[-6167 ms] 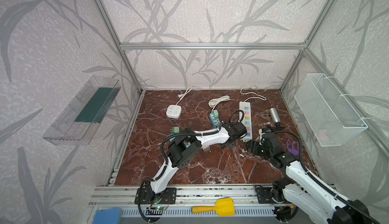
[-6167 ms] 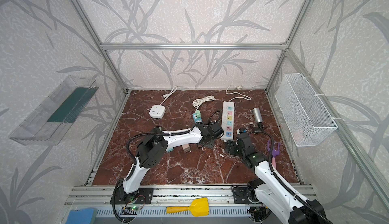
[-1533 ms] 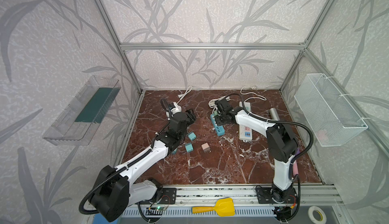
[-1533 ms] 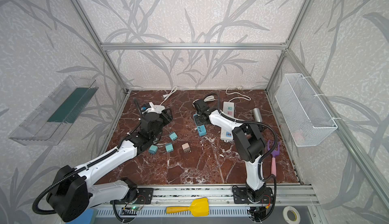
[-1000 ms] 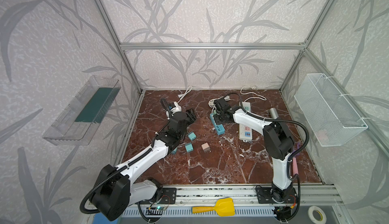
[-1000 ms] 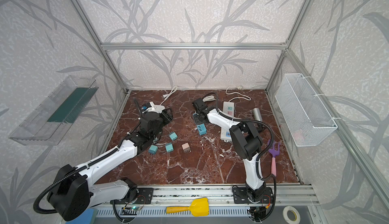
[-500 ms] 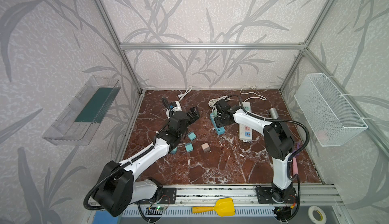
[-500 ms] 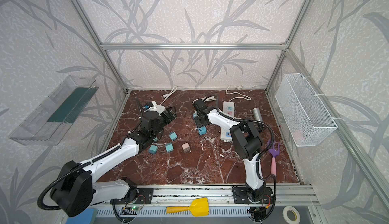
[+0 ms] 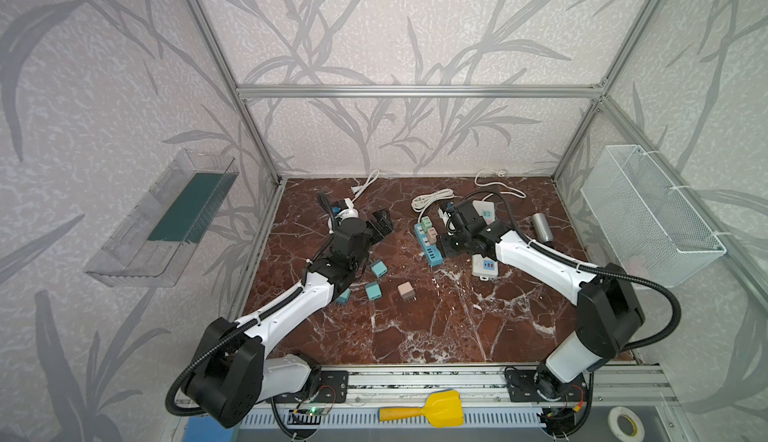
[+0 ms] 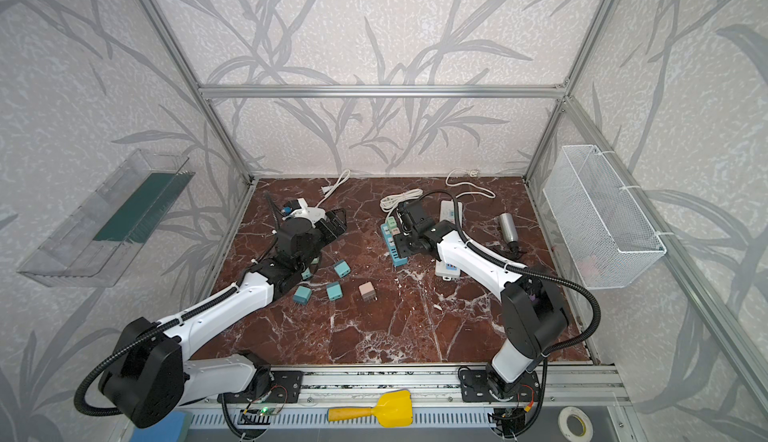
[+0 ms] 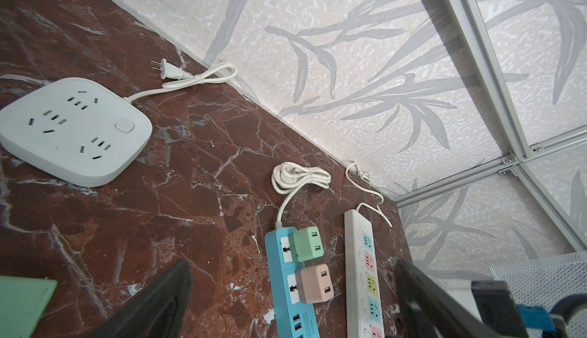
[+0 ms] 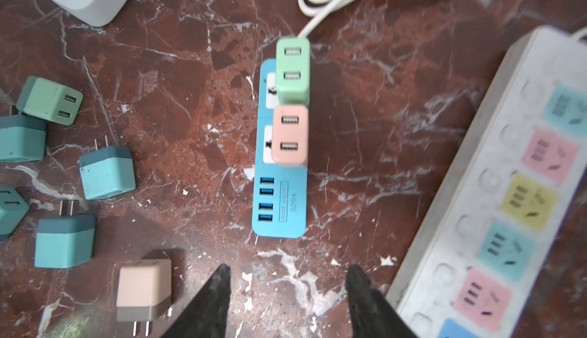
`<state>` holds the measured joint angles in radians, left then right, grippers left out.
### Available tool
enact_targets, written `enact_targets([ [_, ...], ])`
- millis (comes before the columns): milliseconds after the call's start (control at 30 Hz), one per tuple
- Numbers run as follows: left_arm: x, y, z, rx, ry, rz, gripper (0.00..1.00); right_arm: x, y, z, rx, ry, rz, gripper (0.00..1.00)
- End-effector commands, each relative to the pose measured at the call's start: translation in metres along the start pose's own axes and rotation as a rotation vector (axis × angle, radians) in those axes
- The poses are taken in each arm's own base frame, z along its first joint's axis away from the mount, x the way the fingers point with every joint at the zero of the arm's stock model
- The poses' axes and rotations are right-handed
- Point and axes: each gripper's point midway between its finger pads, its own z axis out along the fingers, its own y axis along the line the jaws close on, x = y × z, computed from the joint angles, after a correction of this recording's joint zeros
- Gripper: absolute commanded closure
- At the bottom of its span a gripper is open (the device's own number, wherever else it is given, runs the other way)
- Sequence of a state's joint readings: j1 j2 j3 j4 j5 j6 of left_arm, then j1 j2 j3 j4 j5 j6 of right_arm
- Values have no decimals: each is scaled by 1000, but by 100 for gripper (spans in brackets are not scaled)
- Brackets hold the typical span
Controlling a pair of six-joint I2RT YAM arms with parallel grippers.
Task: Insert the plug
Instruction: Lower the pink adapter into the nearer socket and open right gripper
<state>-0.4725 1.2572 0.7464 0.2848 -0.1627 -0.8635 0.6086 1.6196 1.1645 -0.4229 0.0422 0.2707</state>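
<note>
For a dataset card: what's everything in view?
blue power strip: one, blue, table centre
plugged adapters: two, green and pink, in that strip
long power strip: one, white, coloured sockets, right of it
square power strip: one, white, back left
loose adapters: six, four teal, one green, one pink, left of blue strip
metal cylinder: one, silver, table's right
wire basket: one, white, right wall
clear tray: one, transparent, left wall
scoop: one, yellow, front rail
tape roll: one, pale, front right
left gripper: one, black, open near the square strip
right gripper: one, black, open beside the blue strip
</note>
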Motion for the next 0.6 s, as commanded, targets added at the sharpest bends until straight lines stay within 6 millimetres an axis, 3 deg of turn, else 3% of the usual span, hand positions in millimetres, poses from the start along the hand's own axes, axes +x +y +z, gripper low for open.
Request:
enact_targets([
  [0, -15, -2, -6, 8, -45, -3, 1, 13, 5, 7, -56, -27, 76, 56],
  [100, -24, 2, -9, -7, -71, -7, 1, 35, 8, 18, -79, 8, 100, 66],
  [233, -34, 7, -12, -22, -102, -14, 1, 51, 14, 35, -93, 51, 105, 71],
  [567, -40, 15, -11, -39, -117, -30, 1, 47, 18, 73, -77, 64, 121, 71],
])
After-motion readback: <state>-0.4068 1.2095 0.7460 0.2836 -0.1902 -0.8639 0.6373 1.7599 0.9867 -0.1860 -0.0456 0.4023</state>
